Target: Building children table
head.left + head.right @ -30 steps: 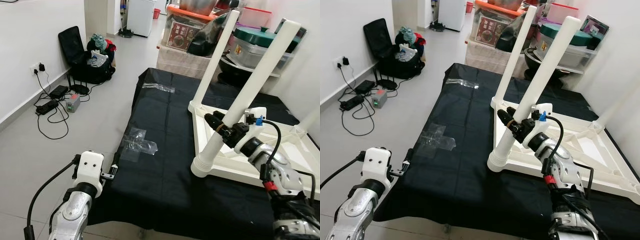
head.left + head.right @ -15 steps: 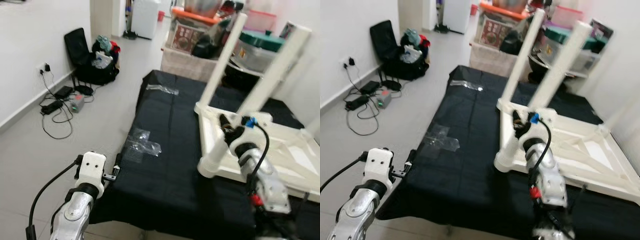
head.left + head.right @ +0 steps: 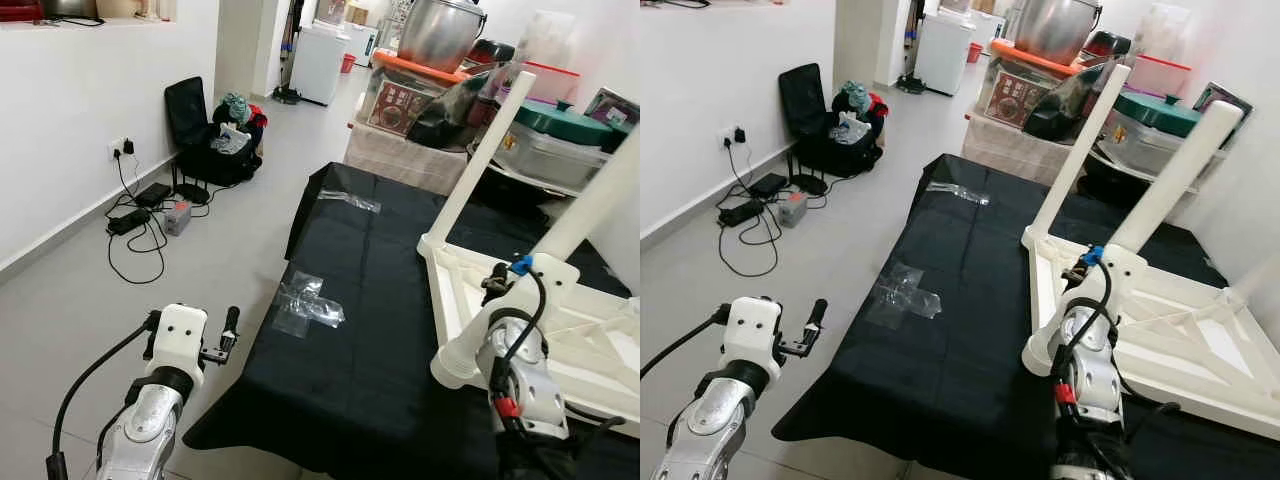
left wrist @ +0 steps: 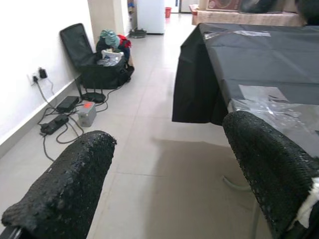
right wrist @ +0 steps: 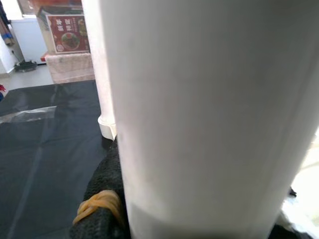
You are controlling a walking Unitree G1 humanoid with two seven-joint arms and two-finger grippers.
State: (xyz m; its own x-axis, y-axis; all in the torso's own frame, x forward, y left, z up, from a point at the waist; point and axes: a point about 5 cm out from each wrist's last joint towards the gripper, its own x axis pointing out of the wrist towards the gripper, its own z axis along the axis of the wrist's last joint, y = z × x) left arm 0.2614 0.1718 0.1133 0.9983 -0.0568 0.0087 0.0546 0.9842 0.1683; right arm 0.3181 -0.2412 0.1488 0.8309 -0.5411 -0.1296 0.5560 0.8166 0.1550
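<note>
The white children's table [image 3: 600, 340] lies upside down on a table under a black cloth [image 3: 360, 350]. Two of its white legs stick up: a far leg [image 3: 480, 150] and a near leg [image 3: 1170, 185] tilted to the right. My right gripper [image 3: 1077, 270] is shut on the near leg just above its socket [image 3: 455, 365]. The right wrist view has that leg pressed against a black finger [image 5: 97, 189] that wears a yellow rubber band. My left gripper [image 4: 169, 179] is open and holds nothing. It hovers over the floor off the cloth's near left corner.
Clear plastic wrap [image 3: 308, 305] lies on the cloth, with another piece [image 3: 350, 200] farther back. On the floor to the left are a black bag [image 3: 215, 140] and cables with a power strip [image 3: 140, 200]. Boxes and pots [image 3: 440, 40] stand behind the table.
The whole picture has shifted, so the camera has moved. My right gripper stays shut on the near leg and its forearm now stands closer beneath it. The left arm is much as before.
</note>
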